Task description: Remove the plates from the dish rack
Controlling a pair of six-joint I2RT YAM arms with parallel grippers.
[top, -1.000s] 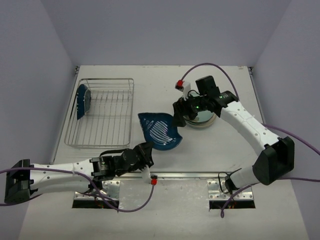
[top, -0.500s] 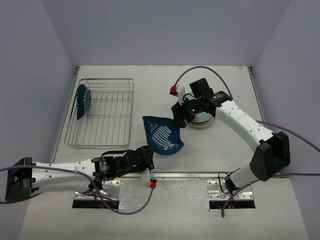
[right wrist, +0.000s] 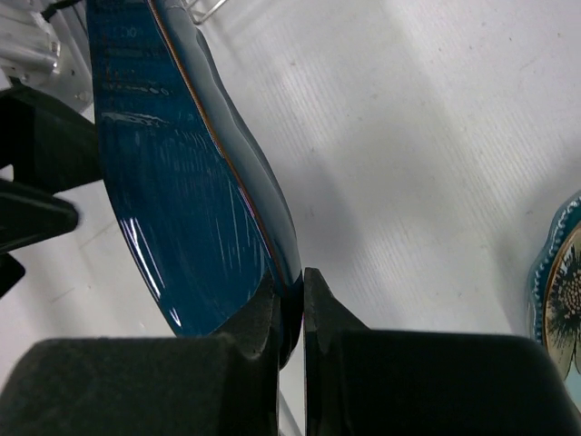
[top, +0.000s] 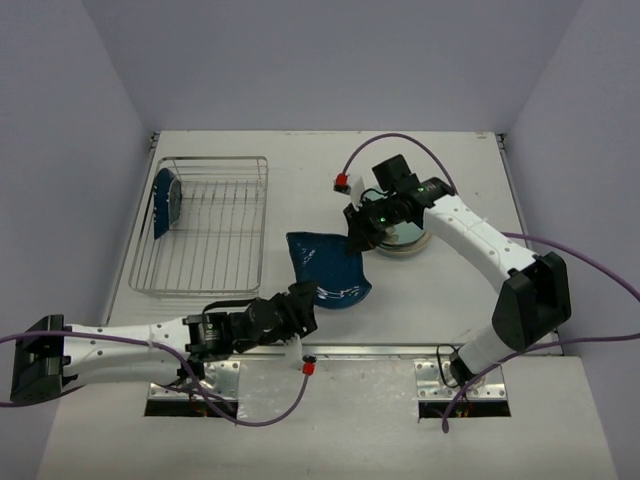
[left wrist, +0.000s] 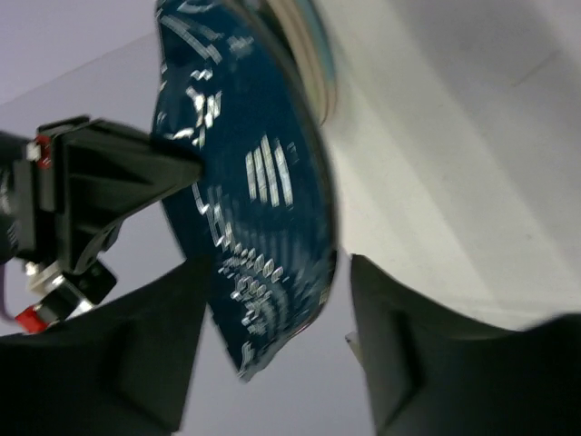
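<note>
A dark navy blue plate hangs tilted above the table between the two arms. My right gripper is shut on its far rim; the right wrist view shows both fingers pinching the plate at the gripper. My left gripper is open, and the plate's near edge hangs loose between its spread fingers. The silver dish rack stands at the left with one blue plate upright at its left end.
A stack of plates sits on the table under my right arm, a teal scalloped rim showing. The metal strip of the table's near edge runs just behind my left gripper.
My right gripper has closed on the navy plate's far rim. My left gripper has let go and opened. The plate has shifted slightly right and toward the near edge.
</note>
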